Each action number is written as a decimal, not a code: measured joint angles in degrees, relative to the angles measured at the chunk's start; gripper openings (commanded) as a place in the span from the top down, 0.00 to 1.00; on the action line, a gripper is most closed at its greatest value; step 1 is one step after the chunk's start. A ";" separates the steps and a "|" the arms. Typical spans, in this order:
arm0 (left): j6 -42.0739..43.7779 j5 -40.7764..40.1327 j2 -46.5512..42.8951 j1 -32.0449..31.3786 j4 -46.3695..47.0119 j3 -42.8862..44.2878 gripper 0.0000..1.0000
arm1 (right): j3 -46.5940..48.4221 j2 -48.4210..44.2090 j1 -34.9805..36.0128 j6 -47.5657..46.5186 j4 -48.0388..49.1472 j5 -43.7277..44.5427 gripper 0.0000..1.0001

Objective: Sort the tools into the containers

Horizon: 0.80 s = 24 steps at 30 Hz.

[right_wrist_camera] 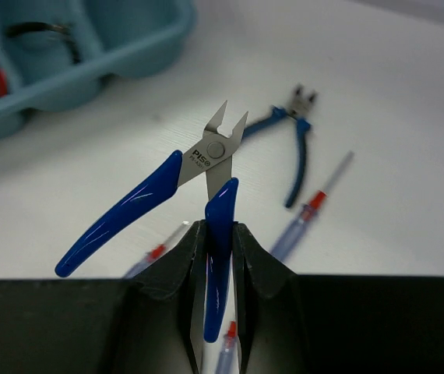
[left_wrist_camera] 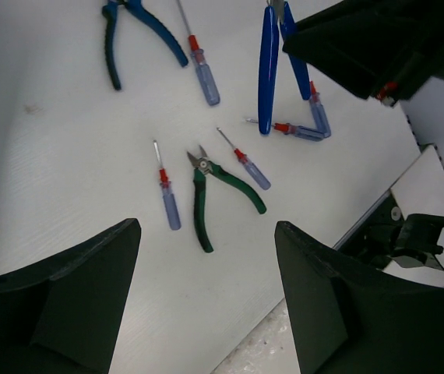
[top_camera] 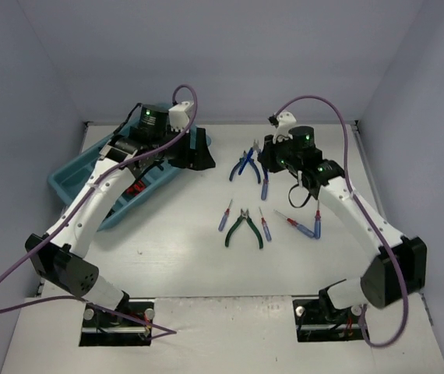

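Right hand (right_wrist_camera: 219, 234): clenched on one handle of the blue-handled cutters (right_wrist_camera: 206, 175). The other handle splays free to the hand's left and the blades point away from the hand. Cannot tell whether the free handle tip touches the tabletop (right_wrist_camera: 409, 117).
- Beyond the blades: blue-handled pliers (right_wrist_camera: 294, 144) lying flat, apart from the cutters.
- Just right of the fingers, lower down: a red-collared screwdriver (right_wrist_camera: 309, 209).
- Ahead and to the left: teal tray (right_wrist_camera: 140, 47), its near rim well apart from the cutters, with bare tabletop between.

Left hand (left_wrist_camera: 206, 232): released, fingers spread wide, nothing between them.
- Ahead of it: green-handled pliers (left_wrist_camera: 223, 187), with flanking screwdrivers (left_wrist_camera: 168, 204) on either side, none touching.
- Left of the hand: a broad bare stretch.
- Right of its right finger: the tabletop edge runs diagonally close by, leaving little room there.
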 measured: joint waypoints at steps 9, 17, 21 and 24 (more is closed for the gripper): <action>-4.90 6.25 4.24 -3.75 3.61 1.18 0.33 | -2.28 -8.08 7.20 -1.35 3.75 -6.52 0.97; -7.72 7.47 4.76 -5.12 5.82 1.18 0.33 | -3.06 -8.03 7.90 -1.35 3.85 -7.47 0.96; -8.47 7.49 5.55 -5.74 6.35 1.12 0.38 | -3.06 -8.03 7.90 -1.31 3.87 -7.83 0.96; -8.73 7.39 6.39 -6.22 6.54 1.07 0.44 | -3.06 -8.03 7.90 -1.08 3.94 -8.35 0.96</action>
